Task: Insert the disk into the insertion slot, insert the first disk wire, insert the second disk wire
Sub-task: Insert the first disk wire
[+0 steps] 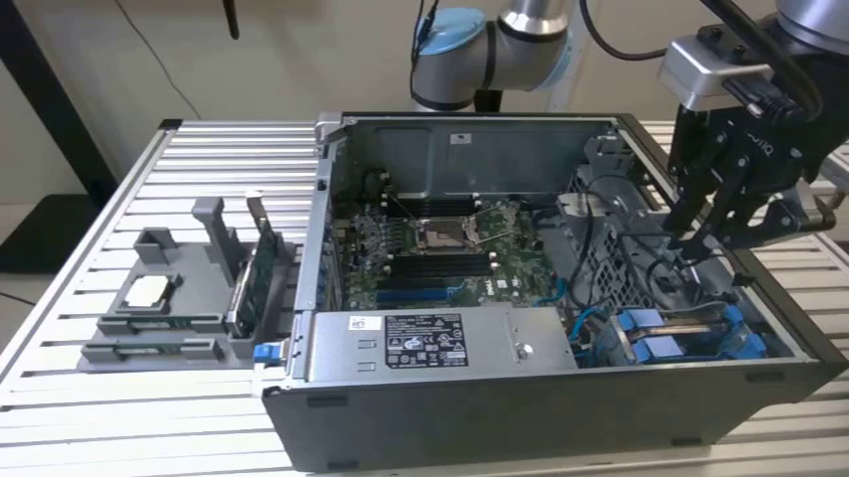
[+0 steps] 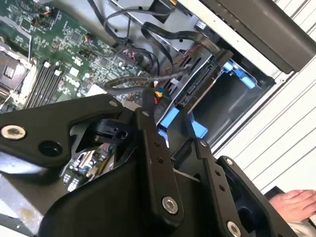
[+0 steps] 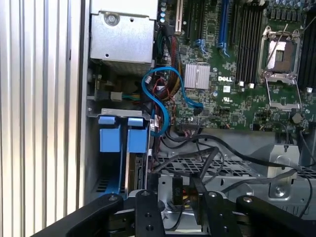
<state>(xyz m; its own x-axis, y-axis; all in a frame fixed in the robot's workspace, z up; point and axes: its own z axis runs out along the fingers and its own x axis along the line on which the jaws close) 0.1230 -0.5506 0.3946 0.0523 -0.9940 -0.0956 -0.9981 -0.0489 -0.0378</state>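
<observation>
At the exterior view's right, the claw (image 1: 694,238) hangs above the open computer case (image 1: 531,427), its fingers pointing down toward the drive corner. Whether it is released or clenched cannot be told. The disk (image 3: 131,170) appears seated in the insertion slot (image 2: 234,101). Its blue carrier sits between the bay's rails and its connector edge faces the case interior, presumably so that cabling can reach it. Loose black wires (image 3: 222,150) lie across the perforated cage just beside the bay, close under the claw; whether any is plugged into the disk cannot be told. The counter (image 1: 173,169) carries the case on its side, which leaves the bay open from above. The power-supply box (image 1: 438,338) lies alongside the bay.
</observation>
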